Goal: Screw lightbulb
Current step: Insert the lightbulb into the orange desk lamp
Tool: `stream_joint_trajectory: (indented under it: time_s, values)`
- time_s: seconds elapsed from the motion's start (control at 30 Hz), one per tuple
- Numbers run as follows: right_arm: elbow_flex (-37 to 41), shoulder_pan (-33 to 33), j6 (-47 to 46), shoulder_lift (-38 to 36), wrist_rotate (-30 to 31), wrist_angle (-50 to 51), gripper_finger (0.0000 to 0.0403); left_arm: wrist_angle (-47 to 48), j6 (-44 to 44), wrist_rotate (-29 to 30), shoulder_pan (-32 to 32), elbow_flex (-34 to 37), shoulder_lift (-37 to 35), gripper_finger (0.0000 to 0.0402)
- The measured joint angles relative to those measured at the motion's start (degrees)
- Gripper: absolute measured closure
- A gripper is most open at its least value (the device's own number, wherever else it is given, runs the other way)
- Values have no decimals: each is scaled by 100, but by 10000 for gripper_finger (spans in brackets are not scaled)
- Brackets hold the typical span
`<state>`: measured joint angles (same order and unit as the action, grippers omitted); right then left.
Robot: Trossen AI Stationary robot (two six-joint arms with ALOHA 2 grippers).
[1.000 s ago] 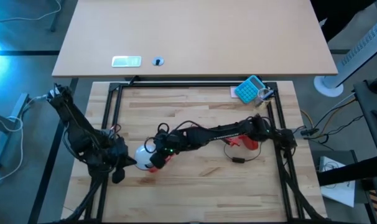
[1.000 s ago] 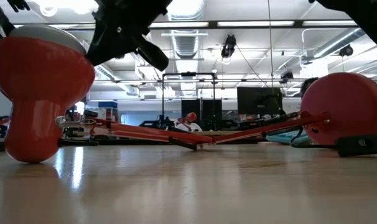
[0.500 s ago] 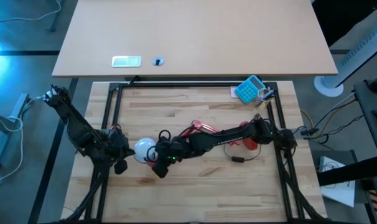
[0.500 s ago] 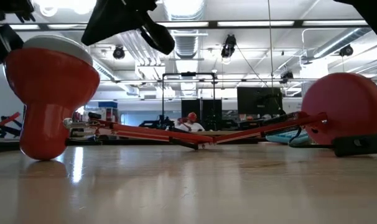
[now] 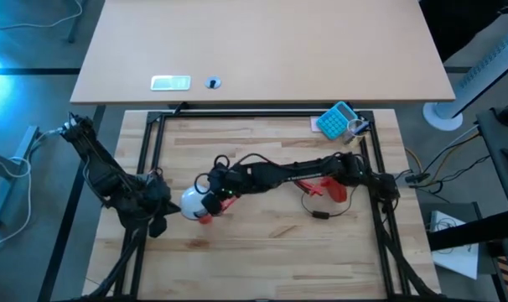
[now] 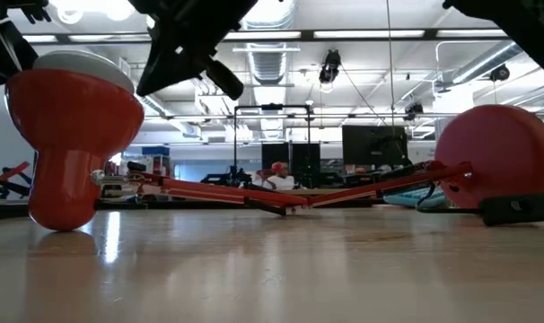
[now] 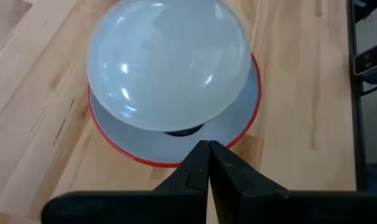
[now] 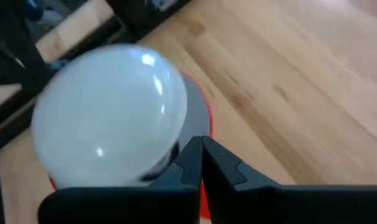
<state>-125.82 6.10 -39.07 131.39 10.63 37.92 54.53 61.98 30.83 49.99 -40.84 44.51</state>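
Observation:
The white lightbulb [image 5: 193,201] sits dome-up in the red lamp shade [image 6: 70,117]. The shade stands on its narrow neck end on the table with its opening facing up. The bulb fills the left wrist view [image 7: 168,65] and the right wrist view [image 8: 111,112]. My left gripper [image 7: 208,144] is shut, just on the table's left side of the shade, with its tips over the rim. My right gripper [image 8: 201,142] is shut and hovers beside the bulb on its far-right side. In the low view it [image 6: 220,82] stands clear of the shade. My left gripper's shut fingertips lie over the shade's red rim [image 7: 170,163] below the bulb. They slant down from the table's left side. I cannot tell whether they touch the rim.
The lamp's round red base [image 5: 334,190] lies right of centre, and its red arm rods [image 6: 281,199] and a black cord [image 5: 321,214] run across the table. A blue-green box [image 5: 336,119] sits at the far right. A black frame [image 5: 153,126] borders the table.
My right gripper has swung toward the near edge past the bulb and then back toward the far edge. The shade with the bulb has shifted a little and still leans slightly. My left gripper has moved slightly toward the far edge.

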Motion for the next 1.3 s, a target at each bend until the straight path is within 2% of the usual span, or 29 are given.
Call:
stream_joint_trajectory:
  time_s: [0.2,0.33,0.57,0.7,0.87,1.03,1.2,1.3]
  values:
    - [-15,-66,2,70,-205,-331,403,21,-1,226,-12,15,9,401]
    - [-17,-15,4,68,-212,-272,403,85,-1,468,-71,50,-10,401]
    - [-20,142,-152,10,-296,-197,403,161,56,530,-236,360,-83,402]
    - [-20,283,-276,-86,-465,-168,403,196,375,877,-340,558,-184,401]
    - [-31,386,-352,-309,-445,75,403,381,452,890,-364,551,-356,401]
    - [-33,460,-436,-555,-380,460,403,398,169,265,-355,398,-570,402]
    - [-43,780,-92,-662,-481,299,403,-352,-671,-638,-353,302,-701,401]
    - [-46,988,-6,-637,-621,190,403,-418,-860,-692,-363,335,-681,401]
